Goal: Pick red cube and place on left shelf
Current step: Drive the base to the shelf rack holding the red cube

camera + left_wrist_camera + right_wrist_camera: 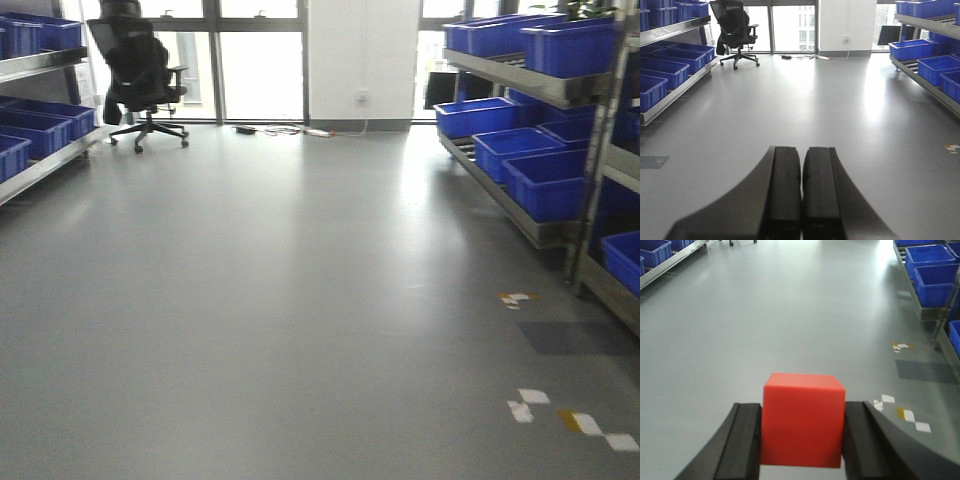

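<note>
The red cube point(803, 420) is clamped between the black fingers point(742, 440) of my right gripper point(802, 440), held in the air above the grey floor. My left gripper point(801, 190) is shut with nothing in it, its two pads pressed together. The left shelf point(45, 160) is a steel rack along the left wall, carrying blue crates point(40, 125); it also shows in the left wrist view as the left shelf point(675, 92). Neither gripper appears in the front view.
A second steel rack point(520, 215) with blue crates lines the right side. A black office chair point(140, 75) stands at the back left by the windows. Cables point(285, 130) lie by the far wall. Tape marks point(570, 415) dot the floor at front right.
</note>
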Controlling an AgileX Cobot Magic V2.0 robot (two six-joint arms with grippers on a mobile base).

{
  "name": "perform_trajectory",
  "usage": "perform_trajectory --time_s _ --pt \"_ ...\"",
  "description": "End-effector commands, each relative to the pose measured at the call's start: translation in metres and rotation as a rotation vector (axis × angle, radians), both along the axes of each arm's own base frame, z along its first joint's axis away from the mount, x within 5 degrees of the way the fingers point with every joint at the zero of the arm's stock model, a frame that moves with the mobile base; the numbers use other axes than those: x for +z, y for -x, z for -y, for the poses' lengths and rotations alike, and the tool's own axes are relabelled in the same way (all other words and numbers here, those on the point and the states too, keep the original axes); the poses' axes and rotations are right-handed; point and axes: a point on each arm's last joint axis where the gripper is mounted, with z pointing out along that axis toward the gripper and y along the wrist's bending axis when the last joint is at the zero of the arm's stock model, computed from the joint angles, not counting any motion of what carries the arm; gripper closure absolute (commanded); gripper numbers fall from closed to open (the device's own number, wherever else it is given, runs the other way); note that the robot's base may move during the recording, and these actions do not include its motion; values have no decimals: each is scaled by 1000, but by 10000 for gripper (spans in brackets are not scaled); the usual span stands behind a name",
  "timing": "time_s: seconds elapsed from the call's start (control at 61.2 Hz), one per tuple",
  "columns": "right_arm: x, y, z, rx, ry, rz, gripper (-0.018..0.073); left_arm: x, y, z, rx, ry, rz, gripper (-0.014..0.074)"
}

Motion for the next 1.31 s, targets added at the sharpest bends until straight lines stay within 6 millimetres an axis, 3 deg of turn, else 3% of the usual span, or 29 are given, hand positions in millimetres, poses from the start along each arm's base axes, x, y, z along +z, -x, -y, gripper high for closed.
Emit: perform_trajectory --time_s 0.0,1.291 --pt "15 -2 0 -3 0 104 430 1 0 0 -3 7 80 495" --pt "15 -2 0 -3 0 103 430 1 0 0 -3 7 80 495"
